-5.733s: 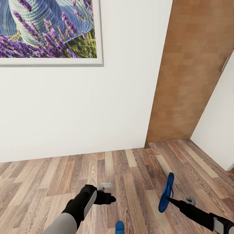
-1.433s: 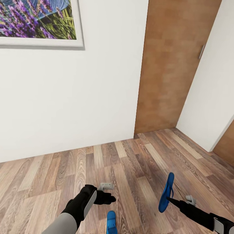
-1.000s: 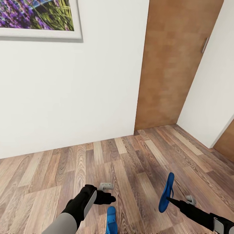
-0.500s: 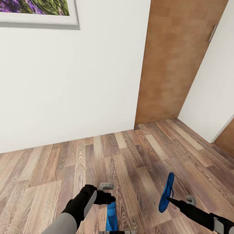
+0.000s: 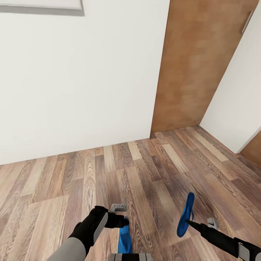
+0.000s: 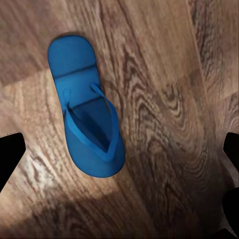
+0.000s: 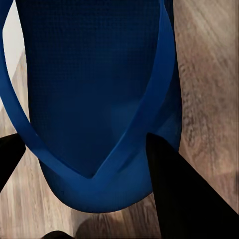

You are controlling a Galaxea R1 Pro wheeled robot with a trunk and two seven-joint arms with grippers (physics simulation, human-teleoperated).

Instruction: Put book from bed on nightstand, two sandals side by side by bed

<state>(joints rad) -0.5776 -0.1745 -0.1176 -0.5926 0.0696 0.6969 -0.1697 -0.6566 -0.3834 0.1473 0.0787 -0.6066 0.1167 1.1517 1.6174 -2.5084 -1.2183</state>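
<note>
One blue sandal (image 5: 125,237) lies flat on the wood floor, straps up, right below my left gripper (image 5: 121,214). In the left wrist view this sandal (image 6: 87,127) sits between the widely spread fingertips (image 6: 10,157) of the open left gripper (image 6: 119,159), which hangs above it without touching. My right gripper (image 5: 188,222) is shut on the second sandal (image 5: 185,214) and holds it on edge above the floor. Up close, the held sandal (image 7: 94,99) has a black finger (image 7: 174,194) pressed on its sole. The book, bed and nightstand are out of view.
A white wall (image 5: 72,90) stands ahead, with a picture frame's lower edge (image 5: 40,6) at the top left. A brown wooden door (image 5: 195,65) meets another white wall (image 5: 235,105) at the right. Wood-plank floor (image 5: 145,174) stretches between me and the wall. My base (image 5: 130,256) shows at the bottom.
The camera has moved: the wall picture slid up almost out of sight and the floor sandal came up under my left gripper. Both arms keep their pose; the right still holds its sandal.
</note>
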